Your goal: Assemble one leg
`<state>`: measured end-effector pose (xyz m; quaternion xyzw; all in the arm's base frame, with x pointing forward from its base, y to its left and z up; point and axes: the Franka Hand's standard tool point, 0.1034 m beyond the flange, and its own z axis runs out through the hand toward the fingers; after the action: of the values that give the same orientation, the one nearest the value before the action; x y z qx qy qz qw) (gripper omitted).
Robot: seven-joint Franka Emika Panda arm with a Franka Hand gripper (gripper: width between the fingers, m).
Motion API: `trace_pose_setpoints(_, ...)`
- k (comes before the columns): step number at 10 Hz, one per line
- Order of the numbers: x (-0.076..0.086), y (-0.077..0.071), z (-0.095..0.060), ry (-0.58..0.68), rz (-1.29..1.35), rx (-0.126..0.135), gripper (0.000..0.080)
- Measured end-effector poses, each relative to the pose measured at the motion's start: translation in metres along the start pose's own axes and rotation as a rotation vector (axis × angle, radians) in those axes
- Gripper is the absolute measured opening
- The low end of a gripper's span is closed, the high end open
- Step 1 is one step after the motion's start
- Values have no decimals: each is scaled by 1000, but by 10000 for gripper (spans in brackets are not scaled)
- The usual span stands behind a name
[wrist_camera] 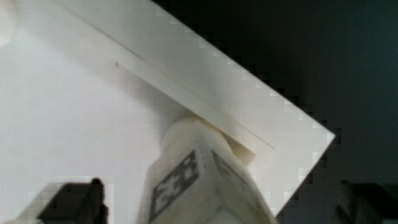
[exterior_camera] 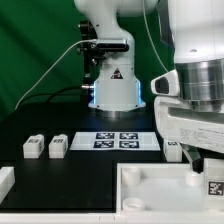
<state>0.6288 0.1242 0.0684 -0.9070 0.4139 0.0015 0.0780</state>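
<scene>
A leg (wrist_camera: 199, 178), a stubby white block with a black-and-white tag, stands upright at a corner of the large white tray-like piece (wrist_camera: 107, 110). In the exterior view the same leg (exterior_camera: 211, 186) shows at the tray's (exterior_camera: 150, 190) right corner. My gripper (wrist_camera: 217, 205) sits around this leg, also seen low at the exterior view's right (exterior_camera: 205, 172). Its dark fingers (wrist_camera: 71, 202) stand apart from the leg's sides with a gap on each side, so it looks open. Two more legs (exterior_camera: 33, 146) (exterior_camera: 58, 146) lie at the exterior view's left.
The marker board (exterior_camera: 125, 140) lies flat in front of the robot base (exterior_camera: 112, 85). Another leg (exterior_camera: 172, 150) stands to its right, close behind my gripper. A white block edge (exterior_camera: 5, 180) shows at the lower left of the exterior view.
</scene>
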Motion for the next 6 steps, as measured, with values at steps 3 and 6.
trace_pose_setpoints(3,6,-4,-1,41,-374,-41,649)
trace_pose_setpoints(6,5,-4,-1,41,-246,-36,390)
